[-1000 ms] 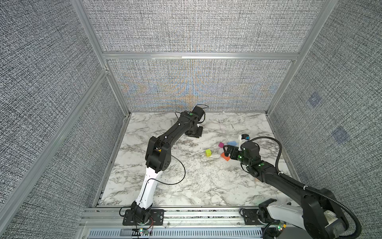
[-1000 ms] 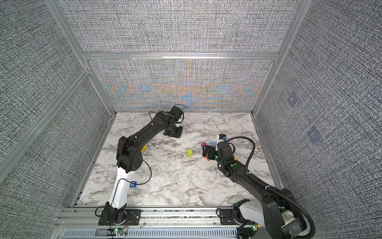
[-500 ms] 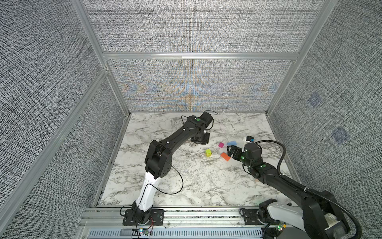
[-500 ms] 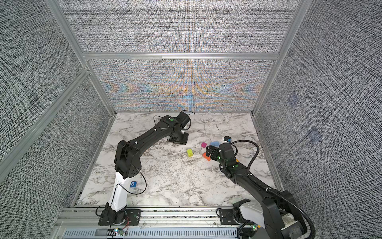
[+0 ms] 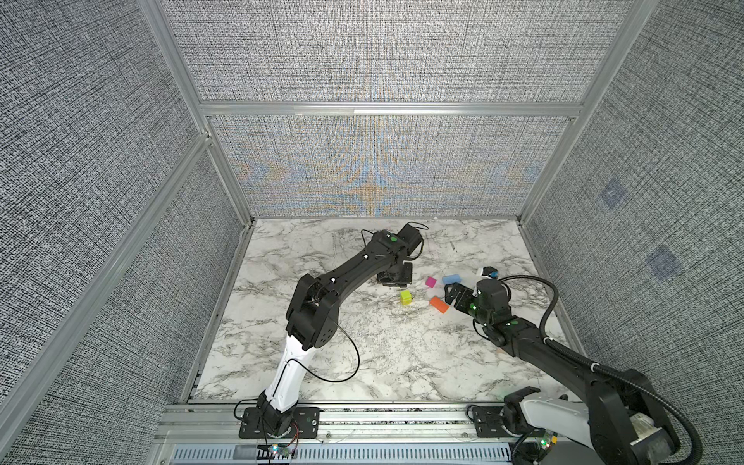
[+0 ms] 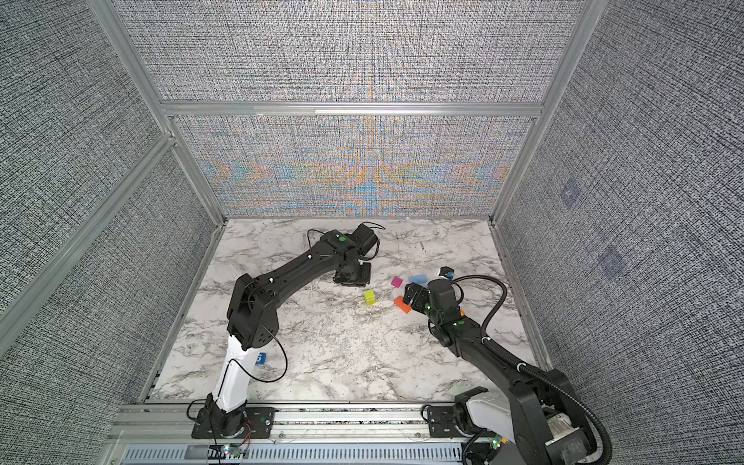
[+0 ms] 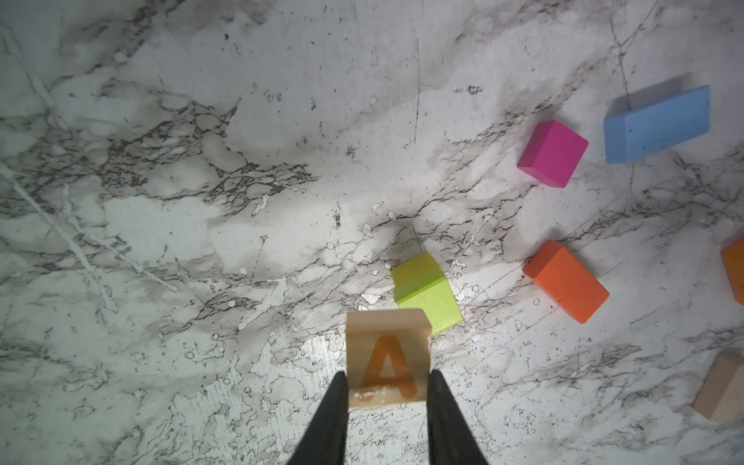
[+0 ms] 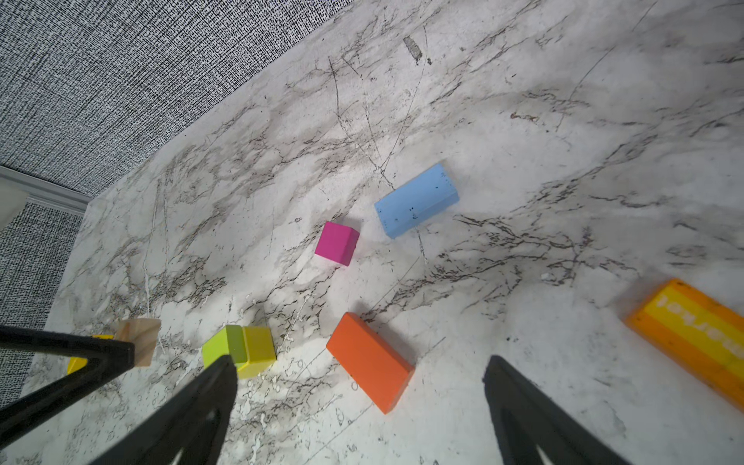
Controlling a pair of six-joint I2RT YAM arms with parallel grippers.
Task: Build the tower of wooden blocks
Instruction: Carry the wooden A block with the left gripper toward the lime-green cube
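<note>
Wood "A" cube (image 7: pixel 386 354) pinched in left gripper (image 7: pixel 388 374), lower edge blurred, right gripper (image 8: pixel 358 362) spread near orange slab (image 8: pixel 374 374), plain block (image 7: pixel 720 386) cropped.

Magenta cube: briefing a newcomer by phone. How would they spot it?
On the marble table, a cluster of blocks lies before the right arm. The magenta cube sits beside the long blue slab; it is the only pink piece.

a white marble tabletop (image 5: pixel 422 362) with grey veins fills the lower middle in both top views. grey woven wall panels (image 5: pixel 382 52) close it in at back and both sides, held by pale metal frame bars (image 5: pixel 386 108). a metal rail (image 5: pixel 402 418) runs along the bottom edge.
</note>
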